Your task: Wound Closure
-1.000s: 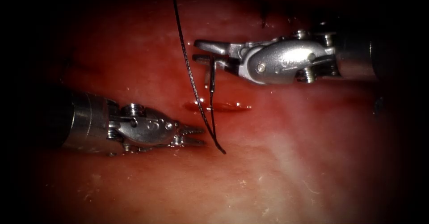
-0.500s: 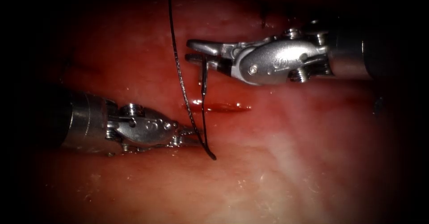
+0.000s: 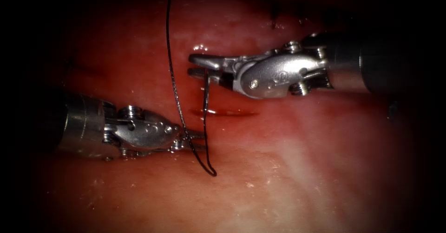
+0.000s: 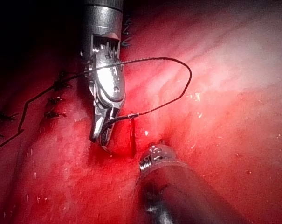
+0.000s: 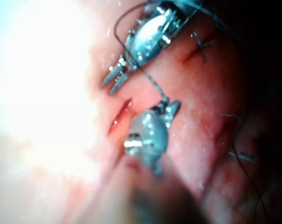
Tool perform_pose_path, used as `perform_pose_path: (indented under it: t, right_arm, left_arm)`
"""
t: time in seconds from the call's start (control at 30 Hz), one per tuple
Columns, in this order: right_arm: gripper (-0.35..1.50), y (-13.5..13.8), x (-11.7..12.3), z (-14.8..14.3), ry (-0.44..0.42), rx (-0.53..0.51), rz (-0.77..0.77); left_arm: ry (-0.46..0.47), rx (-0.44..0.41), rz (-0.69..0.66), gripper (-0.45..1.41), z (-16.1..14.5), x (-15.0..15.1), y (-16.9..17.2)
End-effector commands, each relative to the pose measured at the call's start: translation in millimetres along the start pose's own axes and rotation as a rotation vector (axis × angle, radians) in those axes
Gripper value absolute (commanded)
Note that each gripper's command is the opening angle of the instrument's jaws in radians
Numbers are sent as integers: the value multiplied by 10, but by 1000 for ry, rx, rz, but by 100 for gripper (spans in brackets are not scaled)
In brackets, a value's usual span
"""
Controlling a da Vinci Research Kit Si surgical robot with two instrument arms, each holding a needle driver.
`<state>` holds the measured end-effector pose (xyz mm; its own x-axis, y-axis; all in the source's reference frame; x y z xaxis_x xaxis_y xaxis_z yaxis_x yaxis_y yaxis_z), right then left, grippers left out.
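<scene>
My right tool [image 3: 197, 65] reaches in from the right, above the short red cut [image 3: 230, 113]. Its jaws are shut on the upper end of the curved needle [image 3: 206, 121]. The needle hangs free of the tissue, down past the cut's left end. Black thread [image 3: 173, 84] joins its lower end and runs upward. My left tool [image 3: 195, 138] lies low on the left, jaws open, with the thread and needle crossing just in front of them. In the right wrist view the left tool [image 5: 115, 78] shows its toothed jaws apart. In the left wrist view the right tool [image 4: 102, 130] pinches the needle [image 4: 122, 116].
Finished stitches [image 4: 52, 100] sit in a row beside the right tool's shaft, and others [image 5: 201, 44] lie past the left tool. A dark stitch [image 3: 274, 19] marks the far tissue. Red fluid wets the tissue around the cut [image 4: 131, 135].
The right tool has moved left and slightly down, carrying the needle. The needle's lower end and the thread have swung left across the left tool's jaws.
</scene>
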<state>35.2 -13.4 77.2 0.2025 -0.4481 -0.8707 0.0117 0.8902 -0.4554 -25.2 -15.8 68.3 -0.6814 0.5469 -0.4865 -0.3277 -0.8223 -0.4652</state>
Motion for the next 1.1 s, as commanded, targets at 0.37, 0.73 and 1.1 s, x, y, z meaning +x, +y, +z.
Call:
perform_pose_path:
  t: [0.37, 0.73, 1.1]
  right_arm:
    - [-35, -49, -6, -7, -10, 38, -50]
    - [-35, -73, -4, -15, 12, 56, -69]
    - [-35, -98, -15, -13, 10, 89, -67]
  left_arm:
    - [0, 2, -3, -8, -3, 0, -8]
    - [0, 5, 0, -10, 0, -4, -10]
    - [0, 4, 1, -11, -1, -5, -10]
